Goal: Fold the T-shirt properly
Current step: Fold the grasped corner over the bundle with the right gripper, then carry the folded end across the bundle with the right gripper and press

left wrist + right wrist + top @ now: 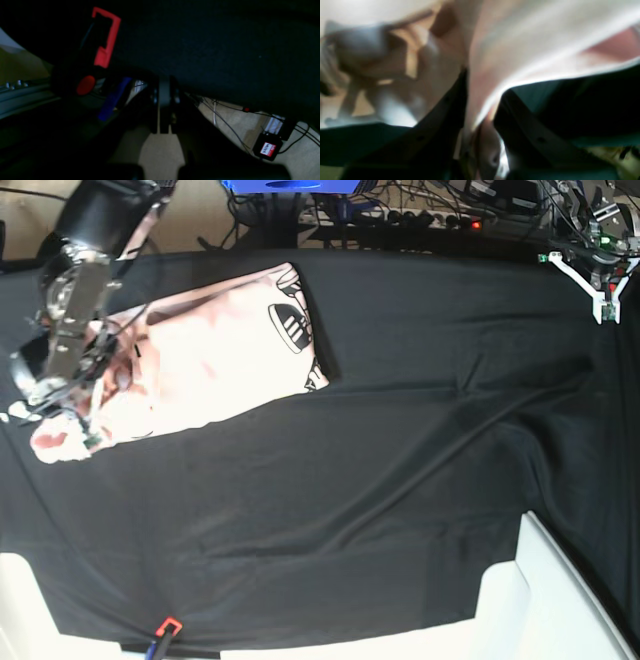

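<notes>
T-shirt (215,345): pale pink, lying in the upper left of the base view on the black-clothed surface (400,460), partly folded into a rough rectangle; black lettering shows along its right edge near the top.
T-shirt lower-left end: bunched and crumpled at the far left of the base view, under the right arm.
Right fingers (480,110): closed down on a fold of the pink cloth; in the right wrist view the fabric runs between the two dark fingers and spreads out above them, blurred.
Right arm (70,300): reaches down from the top left corner of the base view to the crumpled end of the shirt.
Left fingers (163,100): pressed shut, nothing between them; in the left wrist view they sit in the middle of the frame, past the edge of the black cloth, with pale floor beneath.
Left arm (595,265): in the upper right corner of the base view, well apart from the shirt.
Red clamp (105,37): upper left of the left wrist view, against the dark cloth.
Cables (225,120): trailing across the pale floor at the lower right of the left wrist view.
</notes>
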### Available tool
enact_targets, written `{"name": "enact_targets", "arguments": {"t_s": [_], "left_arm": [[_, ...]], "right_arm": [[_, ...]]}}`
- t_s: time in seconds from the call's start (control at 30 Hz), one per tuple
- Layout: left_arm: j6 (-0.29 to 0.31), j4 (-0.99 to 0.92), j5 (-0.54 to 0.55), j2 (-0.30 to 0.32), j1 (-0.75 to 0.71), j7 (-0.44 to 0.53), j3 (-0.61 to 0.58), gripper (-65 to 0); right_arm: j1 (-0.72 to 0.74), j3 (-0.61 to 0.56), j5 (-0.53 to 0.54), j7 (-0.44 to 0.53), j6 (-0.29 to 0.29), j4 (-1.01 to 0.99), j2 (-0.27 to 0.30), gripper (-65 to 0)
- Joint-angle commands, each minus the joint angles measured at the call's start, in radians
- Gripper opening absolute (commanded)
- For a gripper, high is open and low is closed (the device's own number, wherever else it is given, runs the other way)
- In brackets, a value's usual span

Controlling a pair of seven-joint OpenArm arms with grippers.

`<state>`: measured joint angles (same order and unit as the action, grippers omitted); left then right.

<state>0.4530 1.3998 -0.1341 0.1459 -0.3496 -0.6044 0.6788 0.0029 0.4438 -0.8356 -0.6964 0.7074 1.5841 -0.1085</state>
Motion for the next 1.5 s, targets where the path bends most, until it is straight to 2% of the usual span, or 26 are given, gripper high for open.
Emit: {"name": "enact_targets", "arguments": {"t_s": [0.0, 0.07, 0.2, 0.3, 0.57, 0.67, 0.87, 0.9, 0.97, 1.03, 1.17, 1.3, 1.47], "left_arm": [[-0.004, 0.022, -0.002, 0.016, -0.003, 0.013, 0.003, -65.0], [-0.004, 0.019, 0.003, 0.016, -0.003, 0.013, 0.003, -65.0], [-0.004, 0.013, 0.003, 0.016, -0.003, 0.013, 0.003, -65.0], [-0.004, 0.014, 0.003, 0.016, -0.003, 0.013, 0.003, -65.0], [-0.004, 0.014, 0.003, 0.016, -0.004, 0.013, 0.003, -65.0], [-0.004, 0.014, 0.003, 0.014, -0.004, 0.013, 0.003, -65.0], [-0.004, 0.014, 0.003, 0.014, -0.004, 0.013, 0.003, -65.0], [-0.004, 0.014, 0.003, 0.014, -0.004, 0.013, 0.003, -65.0], [-0.004, 0.014, 0.003, 0.014, -0.004, 0.013, 0.003, -65.0], [-0.004, 0.014, 0.003, 0.014, -0.003, 0.013, 0.003, -65.0], [-0.004, 0.014, 0.003, 0.014, 0.001, 0.013, 0.003, -65.0], [-0.004, 0.013, 0.003, 0.014, 0.002, 0.013, 0.003, -65.0], [-0.004, 0.013, 0.003, 0.014, 0.005, 0.013, 0.003, -65.0]], "right_arm": [[0.009, -0.001, -0.023, 0.017, -0.009, 0.045, 0.002, -64.7], [-0.013, -0.029, -0.023, 0.019, -0.009, 0.089, 0.000, -64.7], [-0.102, -0.162, -0.023, 0.014, -0.009, 0.183, 0.008, -64.7], [-0.156, -0.247, -0.029, 0.014, -0.059, 0.221, 0.005, -64.7], [-0.243, -0.406, -0.029, -0.009, -0.246, 0.235, 0.003, -64.7], [-0.266, -0.488, -0.024, -0.065, -0.266, 0.272, 0.003, -64.7], [-0.268, -0.606, -0.023, -0.170, -0.269, 0.281, 0.000, -64.7], [-0.268, -0.627, -0.023, -0.184, -0.283, 0.281, 0.000, -64.7], [-0.269, -0.684, -0.018, -0.213, -0.352, 0.281, 0.000, -64.7], [-0.269, -0.732, 0.022, -0.242, -0.392, 0.281, 0.000, -64.7], [-0.269, -0.793, 0.111, -0.296, -0.432, 0.281, 0.000, -64.7], [-0.275, -0.833, 0.180, -0.306, -0.533, 0.281, 0.002, -64.7], [-0.300, -0.874, 0.230, -0.325, -0.566, 0.281, 0.002, -64.7]]}}
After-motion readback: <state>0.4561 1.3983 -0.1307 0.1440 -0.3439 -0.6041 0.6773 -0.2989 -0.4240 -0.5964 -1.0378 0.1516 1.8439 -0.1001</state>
